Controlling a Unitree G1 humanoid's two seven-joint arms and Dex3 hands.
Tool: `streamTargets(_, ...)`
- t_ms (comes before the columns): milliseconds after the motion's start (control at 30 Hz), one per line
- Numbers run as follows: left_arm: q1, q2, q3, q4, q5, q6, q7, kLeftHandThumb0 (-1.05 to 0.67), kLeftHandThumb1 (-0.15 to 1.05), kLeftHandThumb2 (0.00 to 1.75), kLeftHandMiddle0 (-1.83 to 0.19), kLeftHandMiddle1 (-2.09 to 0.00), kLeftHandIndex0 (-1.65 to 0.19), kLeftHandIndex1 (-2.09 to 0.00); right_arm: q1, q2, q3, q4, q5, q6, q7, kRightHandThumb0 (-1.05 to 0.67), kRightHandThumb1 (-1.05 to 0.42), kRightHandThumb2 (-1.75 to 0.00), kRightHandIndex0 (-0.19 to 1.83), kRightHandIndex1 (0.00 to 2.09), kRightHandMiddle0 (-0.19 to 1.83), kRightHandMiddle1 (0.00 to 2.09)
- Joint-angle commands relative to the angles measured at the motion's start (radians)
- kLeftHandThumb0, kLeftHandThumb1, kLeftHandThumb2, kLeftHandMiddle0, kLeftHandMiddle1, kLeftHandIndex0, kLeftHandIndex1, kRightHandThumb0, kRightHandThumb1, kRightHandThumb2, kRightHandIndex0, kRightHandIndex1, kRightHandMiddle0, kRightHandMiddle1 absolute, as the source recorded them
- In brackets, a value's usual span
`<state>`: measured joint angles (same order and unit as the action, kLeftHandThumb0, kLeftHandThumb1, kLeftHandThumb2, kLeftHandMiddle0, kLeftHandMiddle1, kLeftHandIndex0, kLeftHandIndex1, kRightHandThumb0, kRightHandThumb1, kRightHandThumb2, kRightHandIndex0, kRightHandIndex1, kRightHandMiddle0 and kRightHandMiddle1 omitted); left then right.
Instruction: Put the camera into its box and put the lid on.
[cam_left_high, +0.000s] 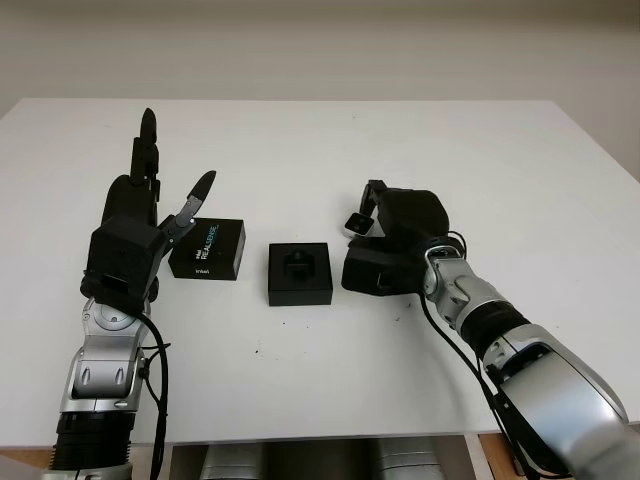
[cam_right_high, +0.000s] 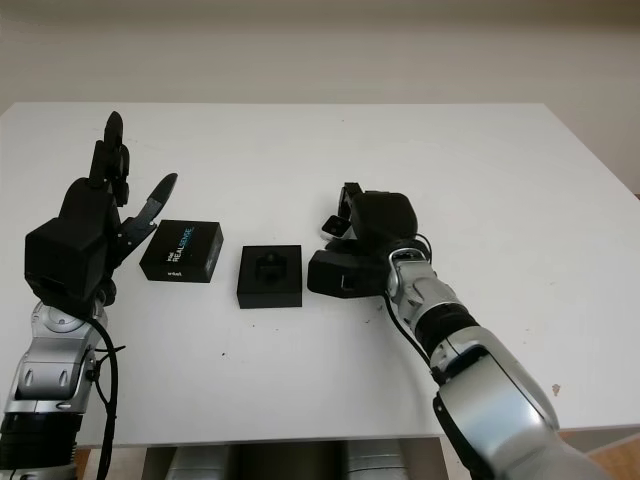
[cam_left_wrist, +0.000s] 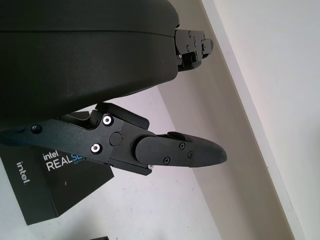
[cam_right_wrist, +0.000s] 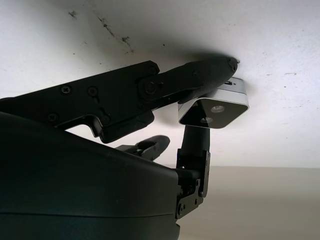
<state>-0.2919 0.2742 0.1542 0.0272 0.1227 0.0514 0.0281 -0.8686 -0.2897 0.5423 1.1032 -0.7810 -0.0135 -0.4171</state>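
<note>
A small silver and black camera (cam_left_high: 356, 223) is pinched in my right hand (cam_left_high: 372, 215), just right of the open black box (cam_left_high: 300, 273) at the table's middle. In the right wrist view the camera (cam_right_wrist: 214, 108) sits between the fingertips (cam_right_wrist: 210, 70), resting on the white tabletop. The box shows a moulded black insert inside. Its black lid (cam_left_high: 208, 249), printed "intel REALSENSE", lies flat to the left of the box. My left hand (cam_left_high: 165, 195) is raised, open, just left of the lid (cam_left_wrist: 45, 180) and above it.
The white table (cam_left_high: 400, 150) stretches wide behind and to the right of the objects. Its front edge runs close below both forearms.
</note>
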Motion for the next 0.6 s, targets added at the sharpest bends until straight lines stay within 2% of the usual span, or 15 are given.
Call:
streamTargets(0, -0.015, 0.003, 0.0, 0.002, -0.003, -0.008, 0.001, -0.62, 1.05, 0.27, 0.07, -0.05, 0.09, -0.06, -0.013, -0.005, 0.015, 0.016, -0.018, 0.0, -0.018, -0.55, -0.96, -0.06, 0.6, 0.19, 0.32, 1.8)
streamTargets(200, -0.013, 0.001, 0.002, 0.007, -0.011, -0.017, -0.001, -0.61, 1.05, 0.27, 0.07, -0.05, 0.09, -0.06, -0.019, -0.005, 0.027, 0.024, -0.025, -0.01, -0.038, -0.47, -0.97, -0.05, 0.55, 0.43, 0.41, 1.53)
streamTargets(300, -0.015, 0.002, 0.001, 0.01, -0.013, -0.019, -0.001, -0.61, 1.05, 0.26, 0.08, -0.05, 0.1, -0.05, -0.021, -0.007, 0.028, 0.03, -0.021, -0.026, -0.047, -0.46, -0.99, -0.06, 0.51, 0.51, 0.42, 1.58)
streamTargets(333, -0.015, 0.002, 0.001, 0.01, -0.013, -0.019, -0.001, -0.61, 1.05, 0.26, 0.08, -0.05, 0.11, -0.05, -0.019, -0.007, 0.02, 0.029, -0.01, -0.044, -0.052, -0.46, -1.0, -0.06, 0.49, 0.54, 0.4, 1.67)
streamTargets(467, -0.012, 0.006, 0.002, 0.006, -0.005, -0.017, 0.004, -0.6, 1.05, 0.27, 0.07, -0.05, 0.1, -0.05, -0.009, -0.006, -0.043, 0.024, 0.07, -0.129, -0.045, -0.43, -1.01, -0.06, 0.43, 0.51, 0.39, 1.73)
streamTargets(567, -0.009, 0.005, 0.004, 0.005, -0.011, -0.015, 0.0, -0.6, 1.05, 0.27, 0.07, -0.05, 0.1, -0.06, -0.003, -0.007, -0.094, 0.024, 0.139, -0.212, -0.028, -0.41, -1.0, -0.05, 0.45, 0.41, 0.42, 1.55)
